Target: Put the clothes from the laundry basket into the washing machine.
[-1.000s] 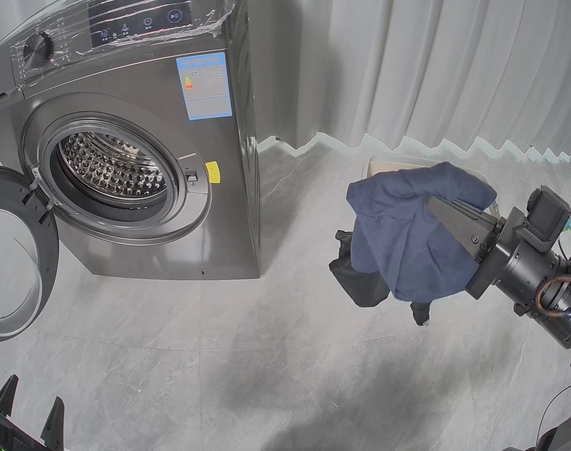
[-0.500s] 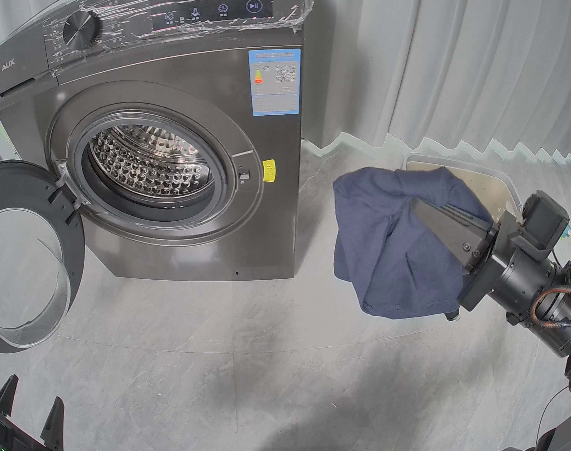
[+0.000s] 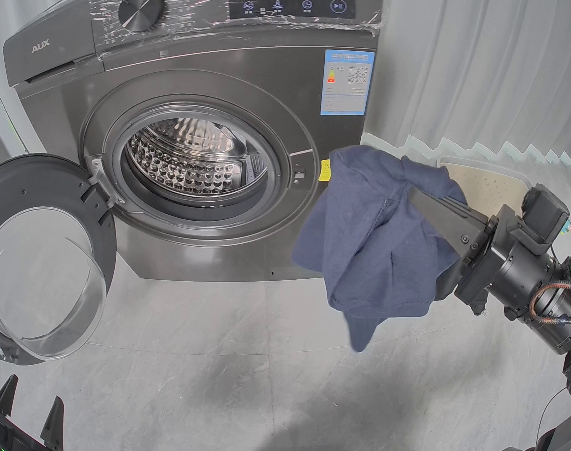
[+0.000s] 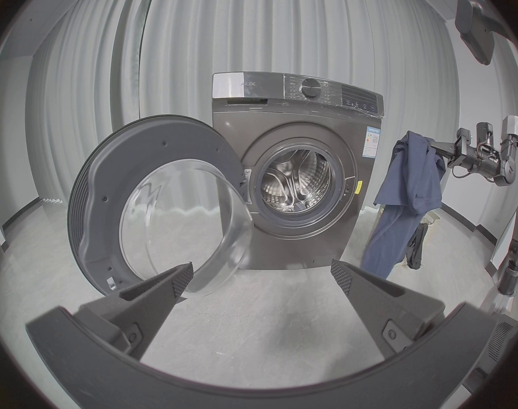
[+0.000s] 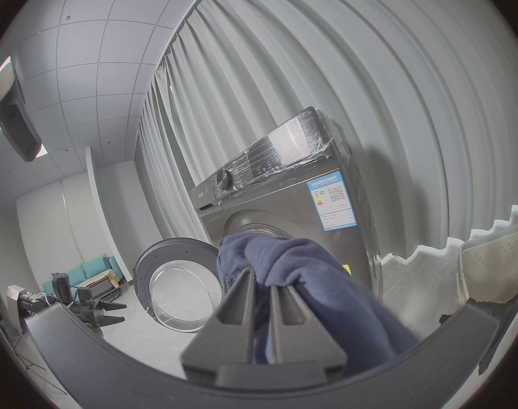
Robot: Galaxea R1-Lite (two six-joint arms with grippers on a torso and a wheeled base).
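The grey washing machine [image 3: 235, 51] stands with its round door [image 3: 41, 264] swung wide to the left, and the steel drum [image 3: 191, 158] shows nothing inside. My right gripper [image 3: 416, 194] is shut on a navy blue garment [image 3: 373, 239]. The garment hangs in the air before the machine's right front corner, to the right of the drum opening. In the right wrist view the cloth [image 5: 321, 291] drapes over the shut fingers [image 5: 245, 302]. The laundry basket [image 3: 492, 183] sits on the floor behind that arm. My left gripper [image 3: 34, 396] is low at the near left, open and holding nothing.
White curtains hang behind the machine and the basket. The open door juts out over the floor on the left. A dark garment [image 4: 416, 245] hangs low by the basket. Bare grey floor [image 3: 235, 358] lies between me and the machine.
The head camera has swung toward the machine, which now sits farther right and closer. The right gripper keeps the navy garment, which now hangs nearer the drum opening. The left gripper looks unchanged.
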